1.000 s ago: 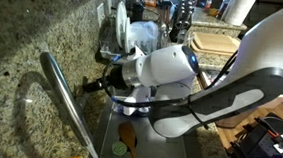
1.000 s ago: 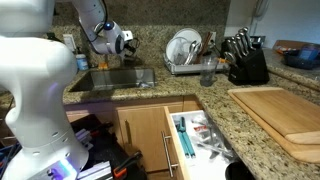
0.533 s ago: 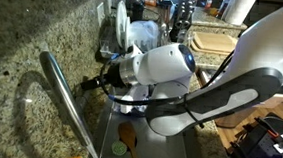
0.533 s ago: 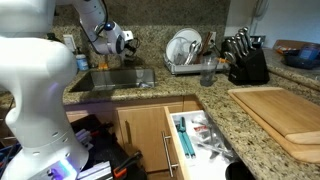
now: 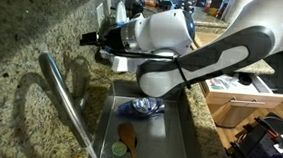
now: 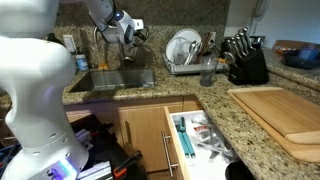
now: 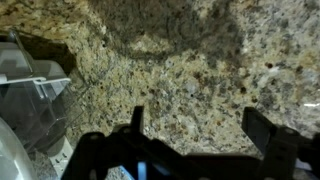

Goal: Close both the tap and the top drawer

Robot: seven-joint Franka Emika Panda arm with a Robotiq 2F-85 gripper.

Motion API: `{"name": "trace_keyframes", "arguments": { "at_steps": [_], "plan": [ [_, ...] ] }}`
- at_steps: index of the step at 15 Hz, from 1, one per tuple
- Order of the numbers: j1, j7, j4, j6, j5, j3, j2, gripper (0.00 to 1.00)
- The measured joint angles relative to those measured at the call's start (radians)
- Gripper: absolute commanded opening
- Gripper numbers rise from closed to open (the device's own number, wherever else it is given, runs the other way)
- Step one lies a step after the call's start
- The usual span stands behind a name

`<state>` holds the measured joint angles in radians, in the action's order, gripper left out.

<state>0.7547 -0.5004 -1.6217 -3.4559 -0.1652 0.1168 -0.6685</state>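
The tap is a curved silver spout over the sink, at the left of an exterior view. My gripper hangs in the air above and behind the spout, apart from it, close to the granite back wall. It also shows above the sink. In the wrist view both dark fingers stand wide apart with only speckled granite between them, so the gripper is open and empty. The top drawer stands pulled out under the counter with cutlery inside. Its corner also shows at the right edge of an exterior view.
The sink holds a blue bottle and a wooden spoon. A dish rack with plates, a glass, a knife block and a wooden cutting board stand on the granite counter.
My gripper has lifted up and away from the tap's base toward the dish rack side. The arm has swung with it. The drawer has not moved.
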Motion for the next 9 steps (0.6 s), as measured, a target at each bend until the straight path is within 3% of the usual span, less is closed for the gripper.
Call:
{"name": "trace_keyframes", "arguments": {
  "at_steps": [5,9],
  "plan": [
    [0.014,0.008,-0.01,0.004,0.0,0.022,-0.004,1.0],
    [0.054,0.036,-0.027,0.003,0.0,0.131,-0.018,1.0]
  ]
}}
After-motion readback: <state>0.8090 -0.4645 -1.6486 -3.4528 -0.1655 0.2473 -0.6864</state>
